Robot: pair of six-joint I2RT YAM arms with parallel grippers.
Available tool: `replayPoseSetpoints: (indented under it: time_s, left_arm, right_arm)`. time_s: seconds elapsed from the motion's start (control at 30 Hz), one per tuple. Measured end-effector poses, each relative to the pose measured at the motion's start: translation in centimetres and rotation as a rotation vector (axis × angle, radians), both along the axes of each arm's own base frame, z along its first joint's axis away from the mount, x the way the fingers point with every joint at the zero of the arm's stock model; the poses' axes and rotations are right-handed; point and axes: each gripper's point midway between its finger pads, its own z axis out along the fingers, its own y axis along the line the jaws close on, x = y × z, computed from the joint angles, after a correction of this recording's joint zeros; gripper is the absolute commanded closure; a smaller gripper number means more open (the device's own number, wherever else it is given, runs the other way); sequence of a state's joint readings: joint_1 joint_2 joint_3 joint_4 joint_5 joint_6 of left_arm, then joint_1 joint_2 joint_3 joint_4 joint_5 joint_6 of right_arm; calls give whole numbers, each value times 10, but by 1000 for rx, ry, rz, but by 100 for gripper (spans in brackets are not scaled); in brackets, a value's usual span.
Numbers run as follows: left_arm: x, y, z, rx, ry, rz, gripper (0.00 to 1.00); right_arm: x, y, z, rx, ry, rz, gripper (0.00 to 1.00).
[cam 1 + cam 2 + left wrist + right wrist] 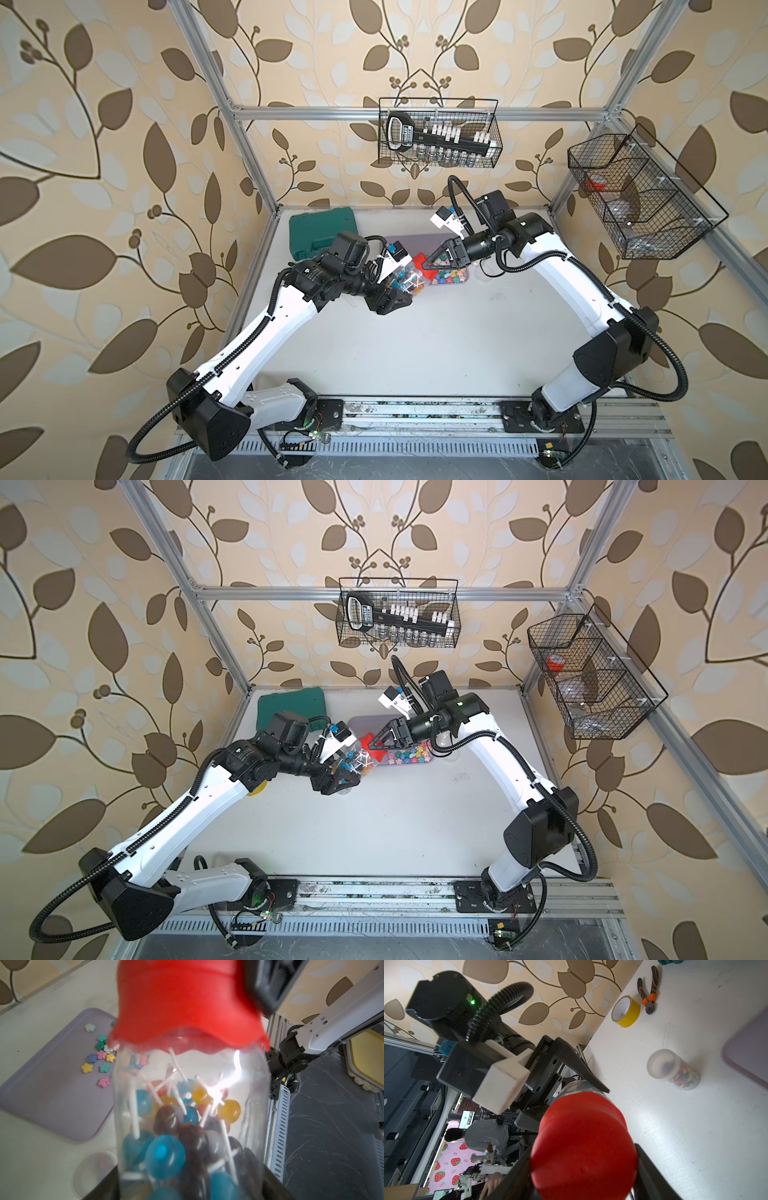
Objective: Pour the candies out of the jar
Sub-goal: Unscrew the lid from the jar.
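Clamped in left gripper [401, 293]: clear plastic jar [191, 1105] of round lollipops [166, 1153] | pinched in right gripper [426, 266]: red wavy-edged lid [187, 1001], apparently on jar

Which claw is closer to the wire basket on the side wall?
Right. The right gripper, gripping the red lid, is nearer the wire basket; the left gripper holds the jar beyond it.

The white table [415, 345] in front lies bare between my arms, free to sweep. Farther back the purple tray [52, 1101] and green case [322, 232] take the ground; above the tray my left pincer [403, 291] and right pincer [426, 266] clamp the jar [187, 1115] and its red lid [182, 1001]. On the table's left side sit a small clear jar [675, 1070], yellow tape [626, 1012] and pliers [649, 991].
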State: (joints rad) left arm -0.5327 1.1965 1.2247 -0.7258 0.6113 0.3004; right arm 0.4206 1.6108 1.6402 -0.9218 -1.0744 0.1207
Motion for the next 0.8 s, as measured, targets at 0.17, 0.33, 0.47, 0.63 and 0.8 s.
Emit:
replayPoseSetpoints:
  time_s: [0.17,0.33,0.47,0.63,0.8]
  left_arm:
    - [-8,-4,9,-78,65,-34,31]
    - [-13,-6,16,-133,112,-56,31]
    - [-17,-7,19,-166,149,-79,32]
    - [-21,-9,23,-209,192,-118,31]
    - [-27,-10,32,-276,238,-175,30]
  right_arm:
    - [-7,-1,9,63,-98,36,69]
    - [-11,-1,17,112,-172,69,70]
    - [-14,-2,19,141,-215,96,70]
    - [-18,-4,22,175,-272,128,70]
    - [-29,-10,27,219,-362,163,70]
